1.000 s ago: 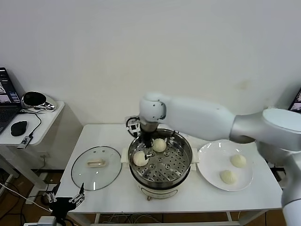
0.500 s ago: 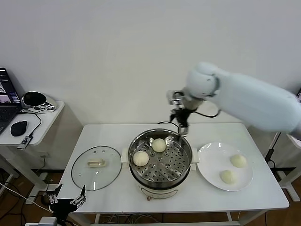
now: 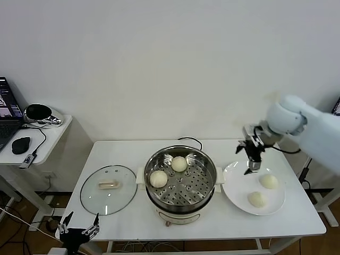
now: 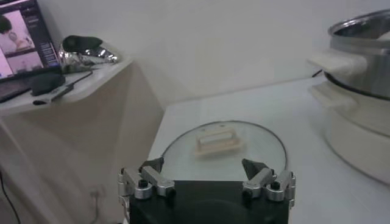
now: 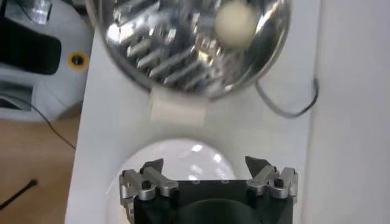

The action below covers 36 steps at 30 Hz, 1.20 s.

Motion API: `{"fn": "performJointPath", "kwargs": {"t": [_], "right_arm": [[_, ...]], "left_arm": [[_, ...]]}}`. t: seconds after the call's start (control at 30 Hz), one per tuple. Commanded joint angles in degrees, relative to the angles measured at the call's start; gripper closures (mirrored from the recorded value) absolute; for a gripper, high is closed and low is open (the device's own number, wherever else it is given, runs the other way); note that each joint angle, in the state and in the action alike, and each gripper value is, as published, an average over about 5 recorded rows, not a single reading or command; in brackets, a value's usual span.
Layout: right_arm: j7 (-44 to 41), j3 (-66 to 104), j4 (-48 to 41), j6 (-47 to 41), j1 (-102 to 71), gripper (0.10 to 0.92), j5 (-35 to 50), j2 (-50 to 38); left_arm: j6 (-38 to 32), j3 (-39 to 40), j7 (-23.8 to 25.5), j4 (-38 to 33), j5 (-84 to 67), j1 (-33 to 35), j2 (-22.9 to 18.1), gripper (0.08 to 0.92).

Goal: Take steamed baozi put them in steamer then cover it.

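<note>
Two baozi sit on the perforated tray inside the steamer (image 3: 180, 178): one (image 3: 179, 163) toward the back, one (image 3: 158, 178) at the left side. Two more lie on the plate (image 3: 236, 188) to the steamer's right: one (image 3: 269, 181) farther back, one (image 3: 257, 199) nearer the front. The cover (image 3: 109, 188) lies flat on the table (image 3: 297, 220) left of the steamer, handle up, not on the pot.

Right gripper (image 3: 251, 159) hangs above the plate's back-left rim, fingers apart and holding nothing; the right wrist view shows both fingers (image 5: 144, 182) spread with the plate below. It is near the plate baozi but not touching either.

Left gripper (image 3: 78, 229) is parked low, off the front-left edge of the table, fingers apart and empty; its wrist view looks across the cover toward the steamer.

Judged step: fetching the third baozi, task about half loaded. Next move calls for bringing the right gripper over one plate baozi, likely the rear one as it is closer, descending with fingers straddling it, and closing gently since the bun looks soft. Covering comes last, and the cover lies on the left arm's side.
</note>
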Motion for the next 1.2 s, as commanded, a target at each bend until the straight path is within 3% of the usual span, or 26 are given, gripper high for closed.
{"fn": "performJointPath", "kwargs": {"t": [0.03, 0.43, 1.2], "right_arm": [[-0.44, 13.34, -1.86, 3.6, -19.34, 0.203, -9.1, -4.27], [1.22, 18.38, -7.0, 6.17, -27.42, 0.203, -15.08, -1.22], [4.19, 21.59, -14.4, 7.54, -31.36, 0.203, -19.08, 6.08]], "left_arm": [[0.03, 0.02, -0.02, 0.49, 0.27, 0.34, -0.12, 0.177], [0.01, 0.29, 0.01, 1.69, 1.1, 0.27, -0.38, 0.177], [0.0, 0.1, 0.0, 3.57, 1.33, -0.04, -0.1, 0.177]]}}
